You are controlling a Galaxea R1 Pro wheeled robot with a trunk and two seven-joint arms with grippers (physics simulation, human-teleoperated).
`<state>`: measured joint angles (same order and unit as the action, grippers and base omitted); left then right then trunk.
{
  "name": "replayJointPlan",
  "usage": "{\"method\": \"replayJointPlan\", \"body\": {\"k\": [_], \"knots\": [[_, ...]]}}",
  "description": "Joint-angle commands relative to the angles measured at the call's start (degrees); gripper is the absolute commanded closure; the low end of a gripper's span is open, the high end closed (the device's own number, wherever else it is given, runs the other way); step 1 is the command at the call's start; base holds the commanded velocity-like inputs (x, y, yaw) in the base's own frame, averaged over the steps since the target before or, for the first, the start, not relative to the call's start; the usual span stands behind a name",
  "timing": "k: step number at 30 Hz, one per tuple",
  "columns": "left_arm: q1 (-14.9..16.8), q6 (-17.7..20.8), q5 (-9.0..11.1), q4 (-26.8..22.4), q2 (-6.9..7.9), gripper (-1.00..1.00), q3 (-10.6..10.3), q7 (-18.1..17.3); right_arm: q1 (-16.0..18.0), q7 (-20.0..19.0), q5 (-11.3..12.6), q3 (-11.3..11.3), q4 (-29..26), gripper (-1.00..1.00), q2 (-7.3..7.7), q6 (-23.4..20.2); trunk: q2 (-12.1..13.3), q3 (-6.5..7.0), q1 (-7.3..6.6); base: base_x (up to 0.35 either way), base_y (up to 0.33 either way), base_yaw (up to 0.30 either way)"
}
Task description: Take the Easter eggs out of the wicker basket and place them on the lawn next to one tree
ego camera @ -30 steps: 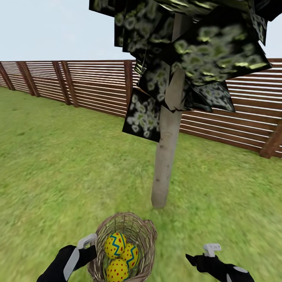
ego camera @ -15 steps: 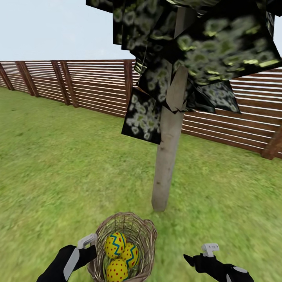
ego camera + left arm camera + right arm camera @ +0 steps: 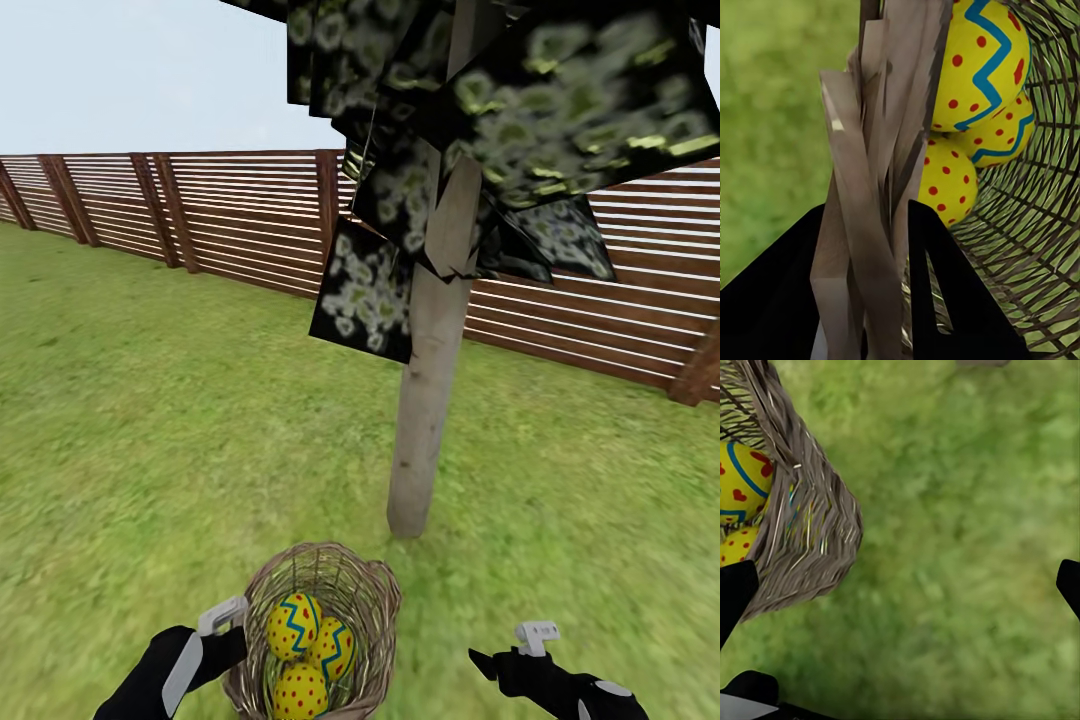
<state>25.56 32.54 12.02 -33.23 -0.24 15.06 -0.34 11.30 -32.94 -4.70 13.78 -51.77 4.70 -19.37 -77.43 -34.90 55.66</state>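
Near the bottom of the head view, the wicker basket (image 3: 320, 625) is held up off the lawn (image 3: 150, 430) just in front of the tree (image 3: 430, 400), whose pale trunk rises from the grass a little beyond and to the right of the basket. All three Easter eggs (image 3: 305, 645) lie inside it, piled together and touching one another: one on top with a blue zigzag, one to its right, one nearest the robot with red dots. In the left wrist view the eggs (image 3: 975, 97) press against the woven inner wall.

The left gripper (image 3: 225, 625) is at the basket's left rim, and in the left wrist view its two dark fingers (image 3: 945, 300) stand on either side of the rim's woven strands (image 3: 870, 195), clamped on that wall. The right gripper (image 3: 520, 650) hangs over bare grass to the right of the basket, well apart from it; in the right wrist view its fingertips (image 3: 1069, 581) sit far apart at the picture's edges, spread wide and holding nothing, with the basket's side (image 3: 802, 532) near one finger.

A brown slatted fence (image 3: 230, 215) runs along the far side of the grass
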Motion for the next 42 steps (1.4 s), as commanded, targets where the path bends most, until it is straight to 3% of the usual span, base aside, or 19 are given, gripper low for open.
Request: {"method": "replayJointPlan", "body": {"k": [1, 34, 36, 38, 41, 42], "knots": [[0.03, 0.33, 0.64, -0.08, -0.03, 1.0, 0.22, -0.1, 0.04, -0.41, -0.49, 0.2, -0.08, -1.0, -0.04, -0.23, -0.03, -0.05, 0.0, 0.0, 0.0, 0.0], [0.04, 0.33, 0.64, -0.08, -0.03, 1.0, 0.23, -0.1, 0.04, -0.38, -0.5, 0.21, -0.25, -1.0, 0.05, -0.28, -13.27, -5.98, 7.25, 0.0, 0.0, 0.0], [0.04, 0.33, 0.64, -0.08, -0.03, 1.0, 0.23, -0.1, 0.04, -0.5, -0.35, 0.78, -0.68, -1.0, 0.53, -0.8, -14.07, -6.33, 7.69, 0.0, 0.0, 0.0], [0.03, 0.33, 0.64, -0.08, -0.03, 1.0, 0.23, -0.1, 0.04, -0.74, -0.32, 2.92, -0.91, -1.0, 0.72, -0.98, -14.87, -6.69, 8.12, 0.0, 0.0, 0.0], [0.03, 0.33, 0.64, -0.08, -0.03, 1.0, 0.23, -0.1, 0.04, -6.74, -0.33, 3.68, -0.9, -1.0, 1.47, -2.33, -16.07, -7.23, 8.78, 0.0, 0.0, 0.0], [0.06, 0.33, 0.64, -0.08, -0.03, 1.0, 0.23, -0.1, 0.04, -7.18, -0.32, 3.7, -0.88, -1.0, 1.47, -2.44, -16.48, -7.41, 9.0, 0.0, 0.0, 0.0]]}}
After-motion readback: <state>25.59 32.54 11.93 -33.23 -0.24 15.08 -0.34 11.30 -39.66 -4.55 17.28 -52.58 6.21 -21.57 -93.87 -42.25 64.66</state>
